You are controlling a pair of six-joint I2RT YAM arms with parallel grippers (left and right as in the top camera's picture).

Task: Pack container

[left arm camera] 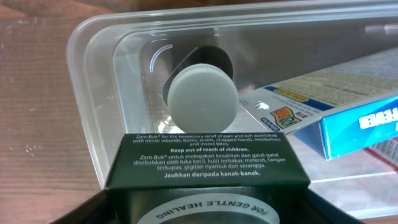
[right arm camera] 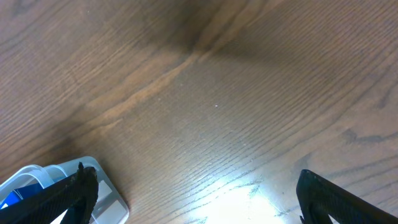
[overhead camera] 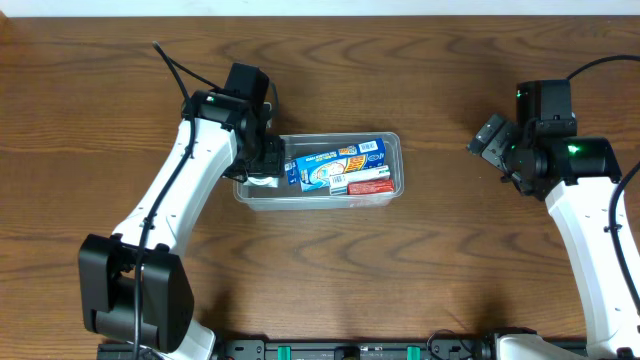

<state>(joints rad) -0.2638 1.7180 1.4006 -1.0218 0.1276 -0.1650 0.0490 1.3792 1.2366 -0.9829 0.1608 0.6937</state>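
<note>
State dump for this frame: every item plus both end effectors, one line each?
container: open, no lid, partly packed
blue box: closed, tilted inside the container
red-and-white box: lying flat inside the container
bottle: capped, standing in the container
green box: closed, gripped at the container's left end
left end effector: shut on the green box
right end effector: open, empty, over bare table

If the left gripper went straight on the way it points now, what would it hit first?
Likely the white-capped bottle standing in the container, straight ahead of the green box that the left gripper holds. Depth is unclear, so the container floor might come first.
</note>
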